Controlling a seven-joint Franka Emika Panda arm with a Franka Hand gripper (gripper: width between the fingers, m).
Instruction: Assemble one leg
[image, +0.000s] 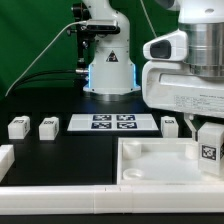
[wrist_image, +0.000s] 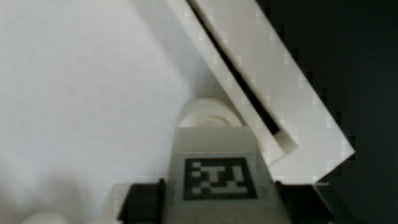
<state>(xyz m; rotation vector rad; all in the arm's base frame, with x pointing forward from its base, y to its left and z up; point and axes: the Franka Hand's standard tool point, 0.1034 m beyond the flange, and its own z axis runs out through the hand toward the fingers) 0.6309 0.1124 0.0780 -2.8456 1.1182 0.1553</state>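
- In the right-hand corner of the tray (image: 150, 165), as the exterior view shows it, the leg (image: 208, 150) is held by the gripper (image: 204, 136). The jaws are judged to be clamped on the leg's sides, and its tag is turned toward the exterior camera.
- Leg, wrist view: the leg (wrist_image: 217, 172) is shown tag-on, just beside the tray's raised wall (wrist_image: 267, 90). A round socket (wrist_image: 212, 113) is seen close behind it and partly hidden by it. The leg's end cannot be seen.
- Loose stock: a second leg (image: 17, 127) and a third leg (image: 47, 127) lie side by side on the table (image: 60, 105) at the exterior view's left. A fourth leg (image: 170, 125) lies near the gripper, off the right end of the marker board (image: 112, 122).
- Marker board: it is laid flat mid-table, between the loose legs.
- Done, as judged: the pick-up is counted complete, since one leg is off the table and in the grip. The approach to the corner socket is taken to be complete.
- Left, as judged: the leg is yet to be made fast and let go. No other leg is seen fitted in the tray.
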